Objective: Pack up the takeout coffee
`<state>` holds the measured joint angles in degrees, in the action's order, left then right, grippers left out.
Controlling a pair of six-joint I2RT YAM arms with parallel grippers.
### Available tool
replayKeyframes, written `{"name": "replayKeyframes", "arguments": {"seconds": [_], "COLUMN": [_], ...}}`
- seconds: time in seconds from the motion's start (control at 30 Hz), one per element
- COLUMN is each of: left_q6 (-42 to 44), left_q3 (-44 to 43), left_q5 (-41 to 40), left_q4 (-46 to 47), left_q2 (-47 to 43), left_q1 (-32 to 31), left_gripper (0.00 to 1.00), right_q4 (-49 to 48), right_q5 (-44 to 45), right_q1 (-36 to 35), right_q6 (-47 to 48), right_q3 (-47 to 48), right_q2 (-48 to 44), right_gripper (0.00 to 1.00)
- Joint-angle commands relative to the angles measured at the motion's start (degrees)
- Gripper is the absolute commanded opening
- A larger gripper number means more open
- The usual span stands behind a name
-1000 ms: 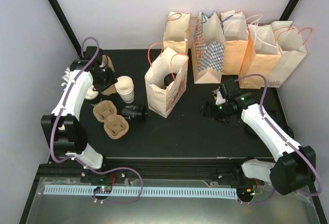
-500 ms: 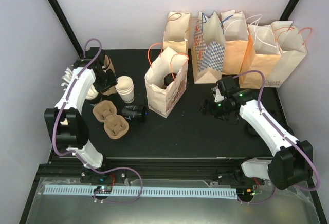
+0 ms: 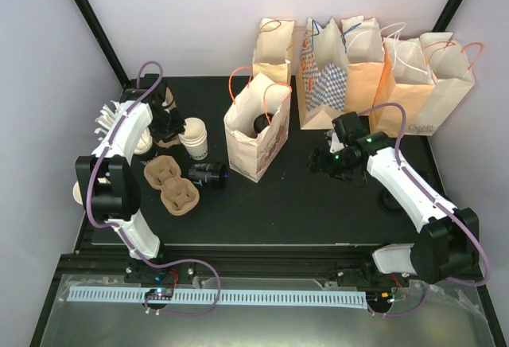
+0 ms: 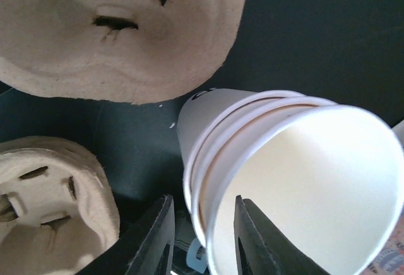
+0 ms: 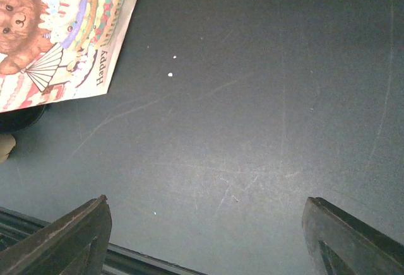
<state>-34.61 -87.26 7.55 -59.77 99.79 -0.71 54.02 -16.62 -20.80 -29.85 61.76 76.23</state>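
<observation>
My right gripper (image 5: 205,202) gapes empty over open counter (image 5: 252,98); my left gripper (image 4: 203,200), half-open, straddles the cups (image 4: 303,180) at their rim; coffee (image 3: 259,125) black-lidded, in bag (image 3: 254,154).

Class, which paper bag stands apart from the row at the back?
The bag with pictures on its side, standing alone in front, its top open; the other bags stand side by side along the back.

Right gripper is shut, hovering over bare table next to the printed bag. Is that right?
Not quite: the right gripper is open, not shut. The right wrist view shows its fingers wide apart with nothing between them, over bare table next to the printed bag.
</observation>
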Motion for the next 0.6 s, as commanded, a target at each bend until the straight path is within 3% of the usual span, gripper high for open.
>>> {"name": "replayKeyframes", "arguments": {"seconds": [0.0, 0.1, 0.27, 0.57], "left_q6": [0.77, 0.57, 0.13, -2.05], "left_q3": [-3.72, -4.03, -5.36, -4.89], "left_q5": [2.33, 1.63, -0.79, -1.58], "left_q4": [1.36, 0.89, -1.54, -3.70], "left_q2": [0.80, 1.23, 0.05, -4.60], "left_q1": [-0.08, -0.08, -0.50, -1.38], "left_gripper": [0.25, 0.12, 0.02, 0.02], "right_q4": [-0.18, -0.15, 0.03, -3.15], "right_q5": [0.67, 0.71, 1.02, -2.40], "right_q1": [0.24, 0.24, 0.25, 0.22], "right_q6": [0.92, 0.78, 0.86, 1.47], "right_q3": [1.77, 2.17, 2.81, 1.58], "right_q2": [0.88, 1.24, 1.83, 0.34], "right_gripper": [0.85, 0.85, 0.85, 0.85]}}
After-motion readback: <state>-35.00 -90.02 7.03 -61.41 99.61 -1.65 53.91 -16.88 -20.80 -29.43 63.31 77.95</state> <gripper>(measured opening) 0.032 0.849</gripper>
